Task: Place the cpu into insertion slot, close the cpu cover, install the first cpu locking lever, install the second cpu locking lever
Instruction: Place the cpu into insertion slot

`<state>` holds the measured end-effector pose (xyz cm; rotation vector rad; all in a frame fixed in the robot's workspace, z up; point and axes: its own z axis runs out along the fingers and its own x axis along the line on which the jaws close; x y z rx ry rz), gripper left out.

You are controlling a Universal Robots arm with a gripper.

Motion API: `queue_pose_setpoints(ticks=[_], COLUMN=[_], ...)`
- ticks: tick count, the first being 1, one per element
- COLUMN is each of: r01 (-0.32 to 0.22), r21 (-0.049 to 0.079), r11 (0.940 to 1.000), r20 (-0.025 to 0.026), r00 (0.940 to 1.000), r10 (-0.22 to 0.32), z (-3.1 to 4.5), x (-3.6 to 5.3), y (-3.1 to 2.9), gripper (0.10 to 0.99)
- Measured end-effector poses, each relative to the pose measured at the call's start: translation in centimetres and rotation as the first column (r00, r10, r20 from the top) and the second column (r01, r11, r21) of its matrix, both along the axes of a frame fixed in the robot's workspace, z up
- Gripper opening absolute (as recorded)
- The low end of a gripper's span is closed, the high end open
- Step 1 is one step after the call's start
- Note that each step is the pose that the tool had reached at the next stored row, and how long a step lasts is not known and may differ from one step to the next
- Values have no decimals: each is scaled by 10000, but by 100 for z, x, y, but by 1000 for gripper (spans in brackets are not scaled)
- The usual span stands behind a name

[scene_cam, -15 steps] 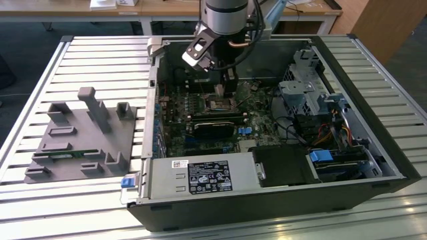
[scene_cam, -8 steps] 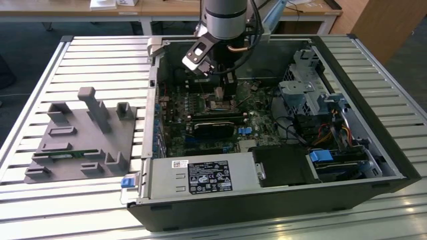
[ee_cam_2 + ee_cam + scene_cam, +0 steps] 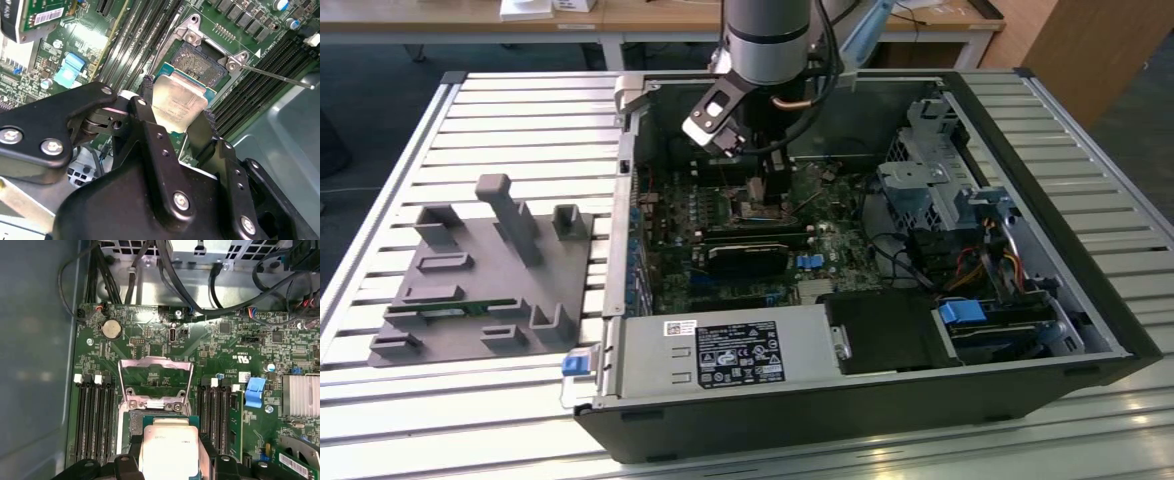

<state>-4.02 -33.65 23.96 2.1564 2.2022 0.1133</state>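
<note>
Silvery-tan face up, the cpu hangs level between two black fingers. They are clamped on its opposite edges, no further apart than the chip is wide. Gripping by the edges likely keeps the underside free and the chip level so it can drop squarely into the slot. The cpu sits just above the slot and partly over it, not yet seated; I cannot tell whether it touches the rim. In the first wrist view the cover stands hinged upright on the far side of the slot from the chip, leaving the opening free. A thin lever is swung out, unlatched. In the exterior view the arm reaches down into the open case on the slatted desk.
</note>
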Motion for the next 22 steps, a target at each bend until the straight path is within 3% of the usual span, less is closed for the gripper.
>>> queue_pose_setpoints(ticks=[13,20,22], r01=[0,4,29], r21=[-25,-19,-19], r11=[10000,10000,10000], r20=[-1,-1,0], r00=[10000,10000,10000], r10=[0,-4,-29], z=[-177,-241,-278], x=[-9,-19,-47], y=[18,51,84], gripper=[525,525,525])
